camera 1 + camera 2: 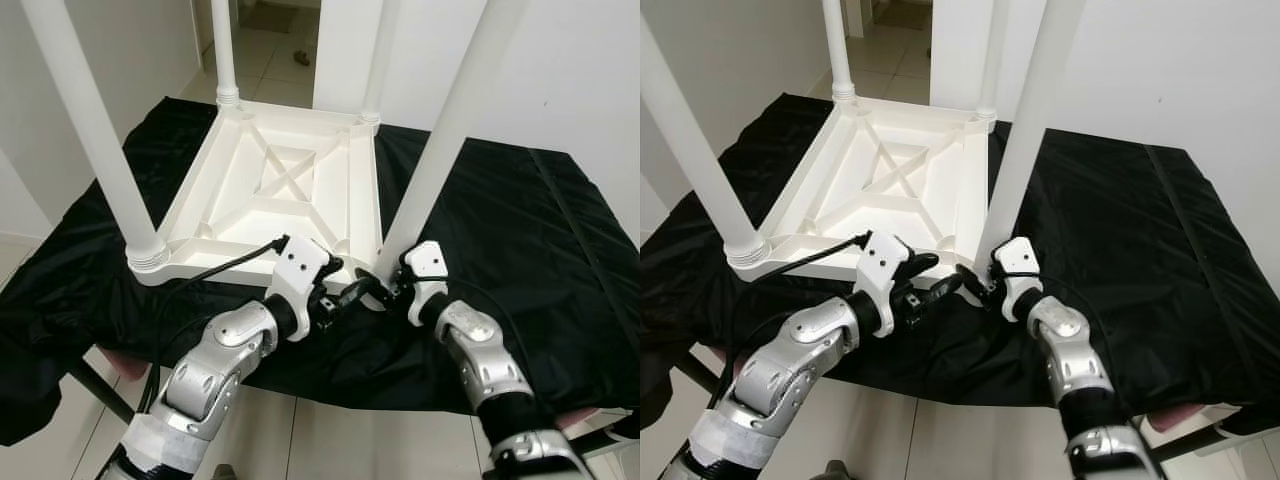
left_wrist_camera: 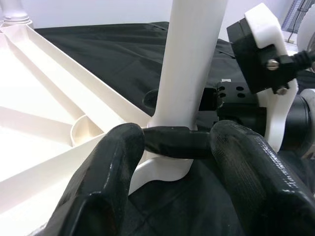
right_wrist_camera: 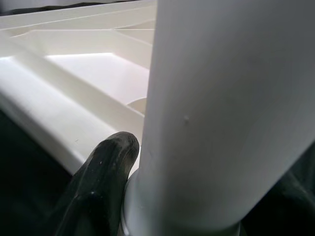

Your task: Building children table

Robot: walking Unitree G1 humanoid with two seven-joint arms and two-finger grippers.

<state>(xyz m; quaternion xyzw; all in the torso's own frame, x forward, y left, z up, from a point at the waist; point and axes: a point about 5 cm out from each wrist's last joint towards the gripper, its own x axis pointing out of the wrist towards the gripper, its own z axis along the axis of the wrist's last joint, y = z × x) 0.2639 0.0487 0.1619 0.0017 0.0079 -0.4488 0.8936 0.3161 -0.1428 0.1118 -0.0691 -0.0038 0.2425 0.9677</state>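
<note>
Head cameras look down from above; both wrist cameras sit close against one table leg point(image 2: 192, 73).

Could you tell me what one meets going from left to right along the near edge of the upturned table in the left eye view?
Near-left leg → left tool → near-right leg → right tool.

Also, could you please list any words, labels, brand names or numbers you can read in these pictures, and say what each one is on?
There is no readable text.
The upturned white table top, its white legs and the black cloth under it carry no print or stickers.
The left gripper and right gripper, both at the base of the near leg, bear no legible marking.
</note>
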